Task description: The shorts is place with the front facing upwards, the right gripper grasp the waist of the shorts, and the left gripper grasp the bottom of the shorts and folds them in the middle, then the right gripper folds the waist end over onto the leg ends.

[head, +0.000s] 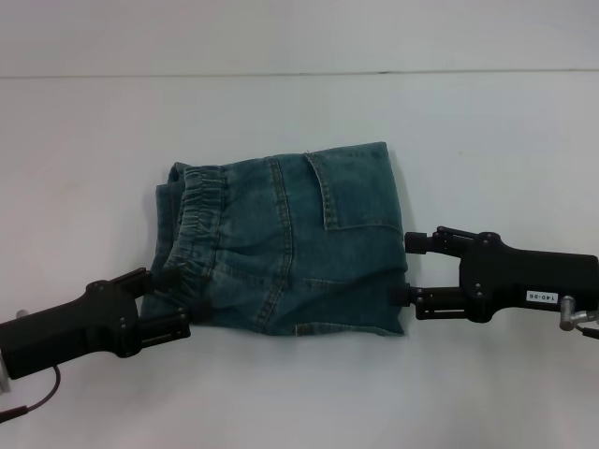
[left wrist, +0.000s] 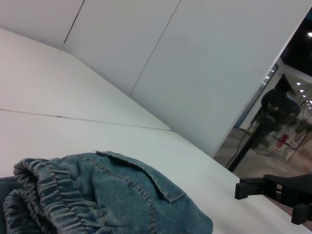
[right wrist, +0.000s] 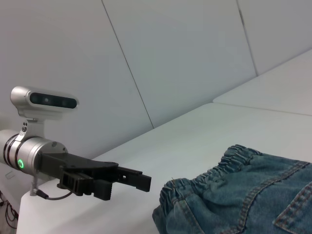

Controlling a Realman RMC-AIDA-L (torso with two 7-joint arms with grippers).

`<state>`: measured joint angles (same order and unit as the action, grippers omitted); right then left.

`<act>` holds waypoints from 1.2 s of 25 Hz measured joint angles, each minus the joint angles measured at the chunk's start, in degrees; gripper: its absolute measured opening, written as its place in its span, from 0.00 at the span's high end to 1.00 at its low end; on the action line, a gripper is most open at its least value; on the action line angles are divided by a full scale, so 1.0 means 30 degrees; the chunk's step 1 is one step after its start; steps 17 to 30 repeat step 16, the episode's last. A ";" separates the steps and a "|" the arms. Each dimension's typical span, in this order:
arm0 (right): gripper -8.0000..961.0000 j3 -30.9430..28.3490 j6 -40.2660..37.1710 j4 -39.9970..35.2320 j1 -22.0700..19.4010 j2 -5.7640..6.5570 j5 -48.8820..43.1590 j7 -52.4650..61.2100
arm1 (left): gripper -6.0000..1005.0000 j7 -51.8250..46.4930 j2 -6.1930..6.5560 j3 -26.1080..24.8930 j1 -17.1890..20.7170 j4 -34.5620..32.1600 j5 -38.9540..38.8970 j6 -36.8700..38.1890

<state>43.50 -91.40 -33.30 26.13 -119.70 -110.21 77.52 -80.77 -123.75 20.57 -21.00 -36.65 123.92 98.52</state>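
The blue denim shorts [head: 290,243] lie folded into a compact bundle at the middle of the white table [head: 281,402]. The elastic waistband [head: 192,224] is bunched at the left and a back pocket [head: 356,192] faces up. My left gripper [head: 178,302] is open at the bundle's near-left corner, just beside the waistband. My right gripper [head: 404,269] is open at the right edge, its two fingers spread along the cloth's border. In the right wrist view the left gripper [right wrist: 139,179] stands slightly apart from the shorts [right wrist: 243,200]. Neither gripper holds cloth.
A seam line [head: 299,75] crosses the far side of the table. Beyond the table's edge, the left wrist view shows a dark fan on a stand [left wrist: 273,117].
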 joint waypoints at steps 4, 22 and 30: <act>0.00 0.0002 0.0001 0.0000 -0.0001 0.0001 0.0010 -0.0001 | 0.12 -0.0001 -0.0002 0.0000 -0.0001 0.0004 0.0000 -0.0001; 0.00 0.0003 0.0029 -0.0004 0.0020 0.0001 -0.0035 -0.0020 | 0.12 0.0000 0.0000 0.0000 -0.0030 0.0119 0.0000 0.0000; 0.00 0.0003 0.0029 -0.0004 0.0020 0.0001 -0.0035 -0.0020 | 0.12 0.0000 0.0000 0.0000 -0.0030 0.0119 0.0000 0.0000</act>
